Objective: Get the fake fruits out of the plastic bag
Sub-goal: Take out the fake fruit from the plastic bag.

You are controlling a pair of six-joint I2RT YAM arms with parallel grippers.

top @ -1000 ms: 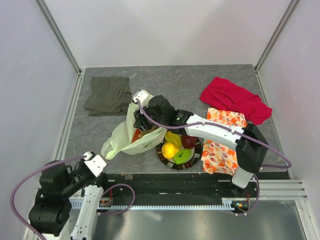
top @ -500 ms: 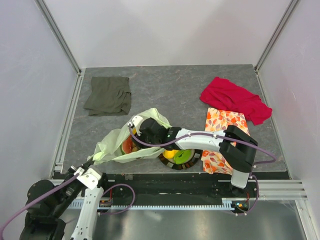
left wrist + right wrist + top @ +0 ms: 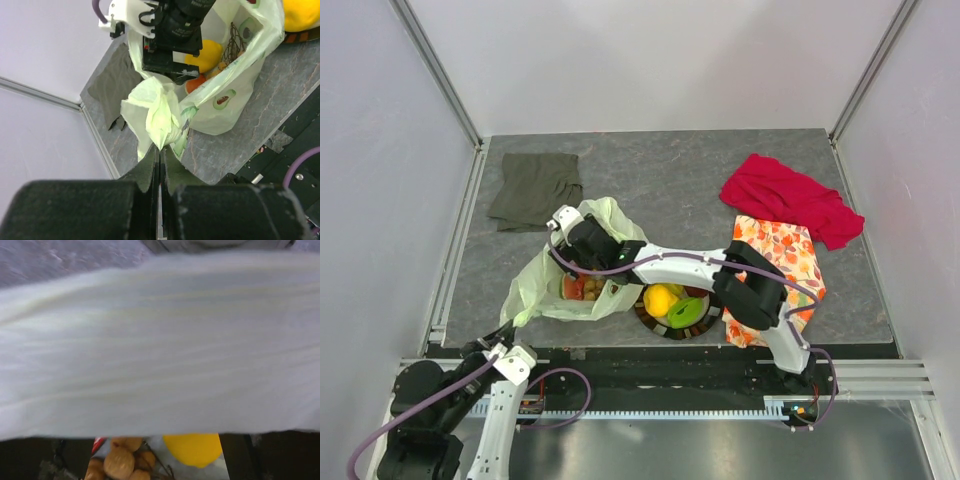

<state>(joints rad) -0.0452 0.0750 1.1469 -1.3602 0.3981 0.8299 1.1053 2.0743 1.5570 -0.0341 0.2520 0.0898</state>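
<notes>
While L jaws pinch plastic bag [image 3: 159,116], R jaws gape inside, over lemon [image 3: 194,447].

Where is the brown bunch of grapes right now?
Overhead view, left of centre: the brown grape cluster lies inside the plastic bag, just left of the plate.

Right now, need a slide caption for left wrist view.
Left gripper pinching the plastic bag's bunched edge, fake fruits showing inside.
</notes>
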